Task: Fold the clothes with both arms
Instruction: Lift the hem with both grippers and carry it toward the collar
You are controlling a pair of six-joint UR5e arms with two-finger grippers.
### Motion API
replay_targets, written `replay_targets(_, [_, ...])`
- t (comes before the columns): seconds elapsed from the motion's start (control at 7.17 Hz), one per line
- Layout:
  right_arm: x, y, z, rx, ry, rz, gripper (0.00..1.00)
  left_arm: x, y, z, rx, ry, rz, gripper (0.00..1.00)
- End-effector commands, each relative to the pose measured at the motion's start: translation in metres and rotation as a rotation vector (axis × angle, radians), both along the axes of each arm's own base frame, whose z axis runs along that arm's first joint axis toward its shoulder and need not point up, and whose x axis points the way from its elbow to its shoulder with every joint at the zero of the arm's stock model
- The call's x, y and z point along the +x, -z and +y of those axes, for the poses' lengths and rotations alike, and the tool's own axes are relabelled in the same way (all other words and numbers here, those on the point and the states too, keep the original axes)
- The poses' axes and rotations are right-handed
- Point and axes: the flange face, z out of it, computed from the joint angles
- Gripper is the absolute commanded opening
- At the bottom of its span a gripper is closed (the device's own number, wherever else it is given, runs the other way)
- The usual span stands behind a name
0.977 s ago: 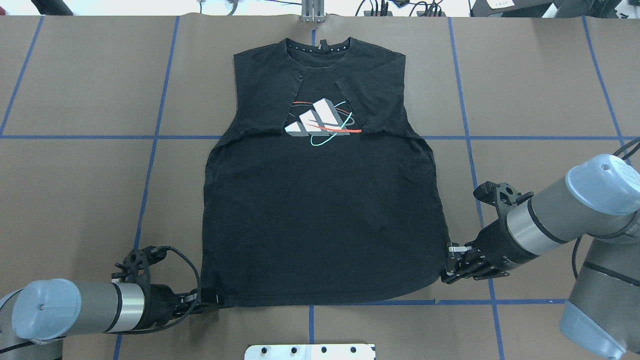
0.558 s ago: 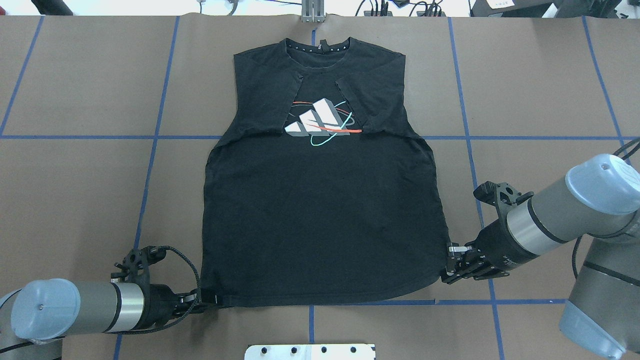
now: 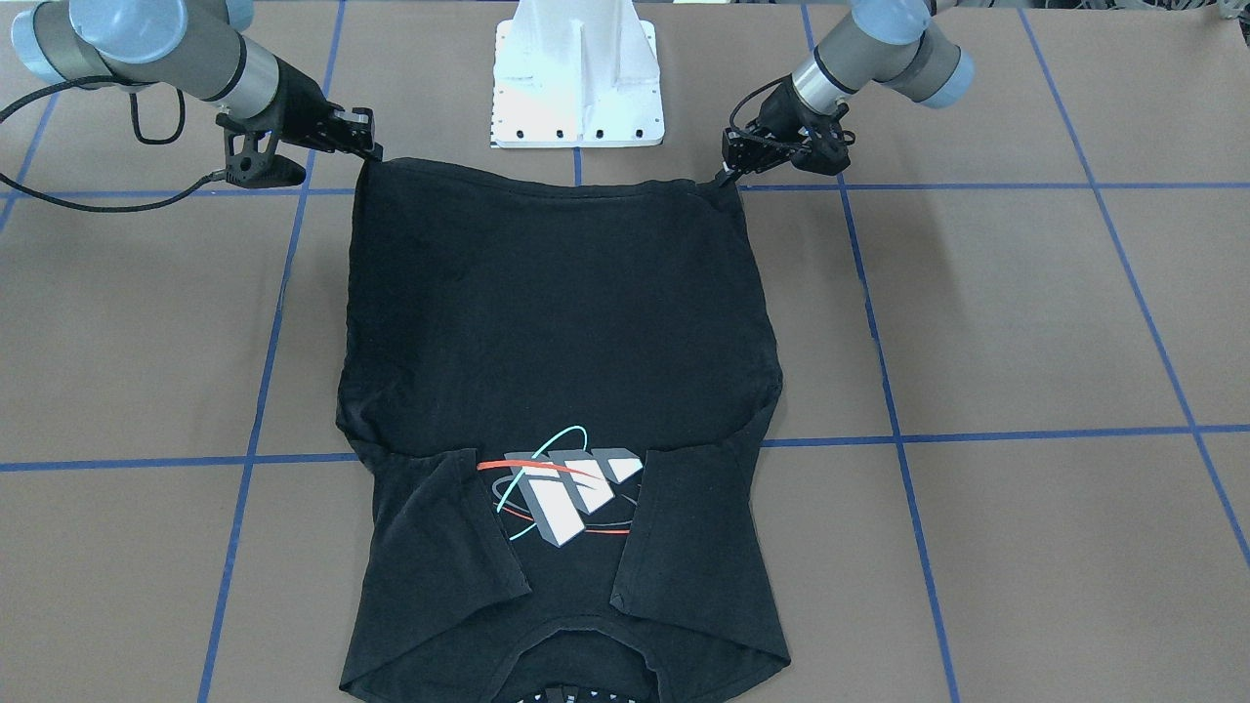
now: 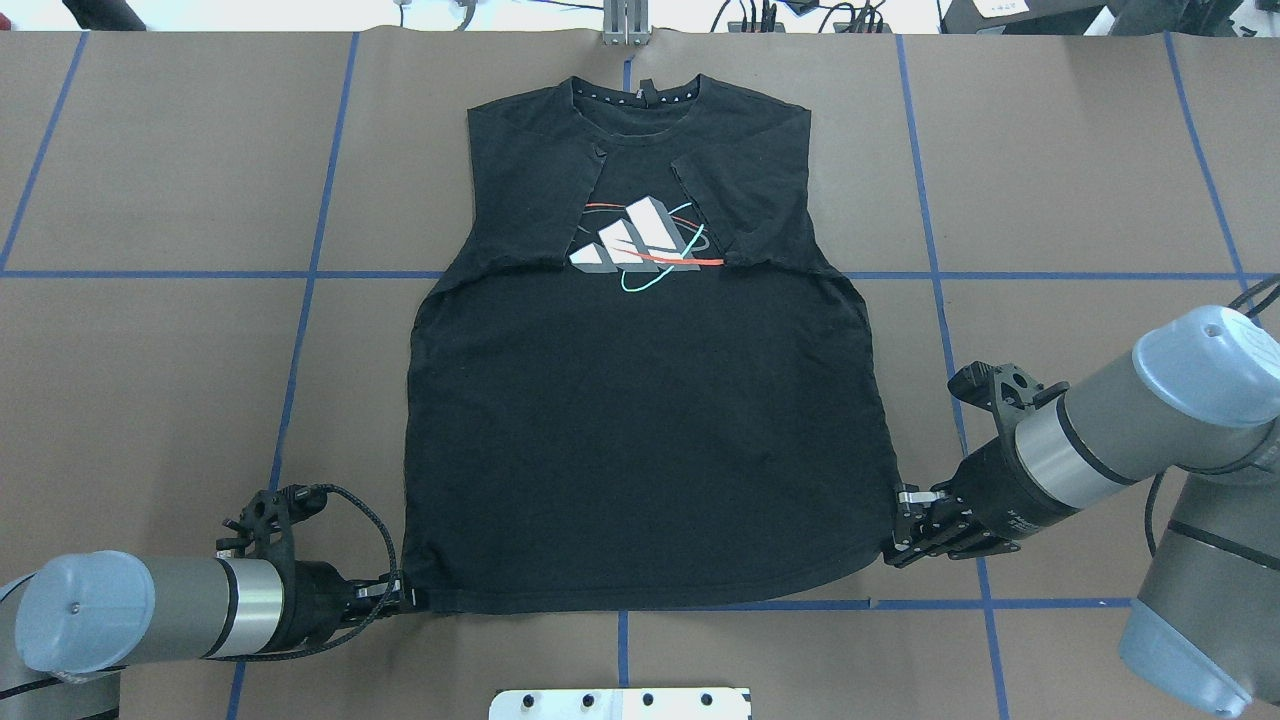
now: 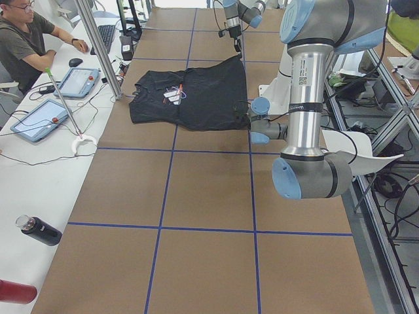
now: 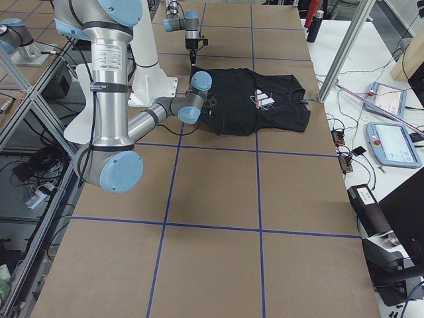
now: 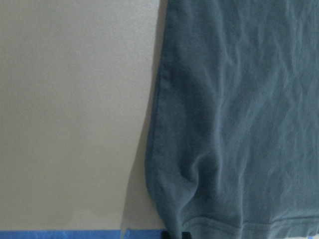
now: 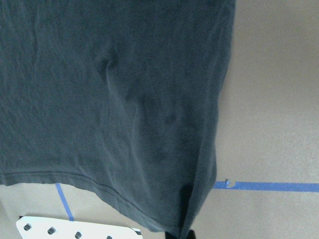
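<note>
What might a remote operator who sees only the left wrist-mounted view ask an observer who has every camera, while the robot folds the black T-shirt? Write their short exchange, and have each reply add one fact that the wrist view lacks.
Operator: I see only cloth, brown table and blue tape. Where is the other arm?
Observer: The black two-finger right gripper pinches the opposite hem corner of the black short-sleeved cotton T-shirt.
Operator: Are the sleeves spread out?
Observer: No. Both short sleeves are folded inward over the chest, on either side of the white-grey block print.
</note>
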Motion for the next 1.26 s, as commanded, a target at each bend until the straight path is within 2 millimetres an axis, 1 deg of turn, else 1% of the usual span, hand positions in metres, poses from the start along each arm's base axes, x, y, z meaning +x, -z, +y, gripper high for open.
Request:
replay_targets(0.0, [0.002,0.001,-0.002,0.002,-0.007,-0.001,0.00,-0.014,0.012,0.000,0.003,0.000,0.024,0.00])
replay_targets(0.14, [0.004,0.007,0.000,0.006,0.001,-0.019,0.00,-0.034,0.029,0.003,0.008,-0.004,0.057,0.00])
replay_targets(0.28, [0.012,0.008,0.007,-0.017,0.052,-0.058,0.00,-0.065,0.036,0.014,0.000,-0.056,0.070,0.00])
replay_targets(0.42, [0.038,-0.004,0.014,-0.046,0.078,-0.071,0.00,-0.091,0.039,0.020,-0.001,-0.063,0.072,0.00])
replay_targets(0.56, [0.062,-0.027,0.034,-0.056,0.126,-0.100,0.00,-0.097,0.038,0.022,-0.004,-0.062,0.066,0.00])
replay_targets(0.7, [0.087,-0.050,0.055,-0.058,0.168,-0.131,0.00,-0.099,0.038,0.024,-0.006,-0.071,0.065,0.00])
replay_targets(0.84, [0.106,-0.065,0.069,-0.069,0.185,-0.148,0.00,-0.096,0.039,0.032,-0.007,-0.096,0.065,0.00])
replay_targets(0.98, [0.111,-0.071,0.073,-0.073,0.183,-0.156,0.00,-0.096,0.038,0.045,-0.013,-0.141,0.061,0.00])
replay_targets(1.12, [0.110,-0.074,0.073,-0.073,0.184,-0.157,0.00,-0.099,0.045,0.052,-0.023,-0.193,0.075,0.00])
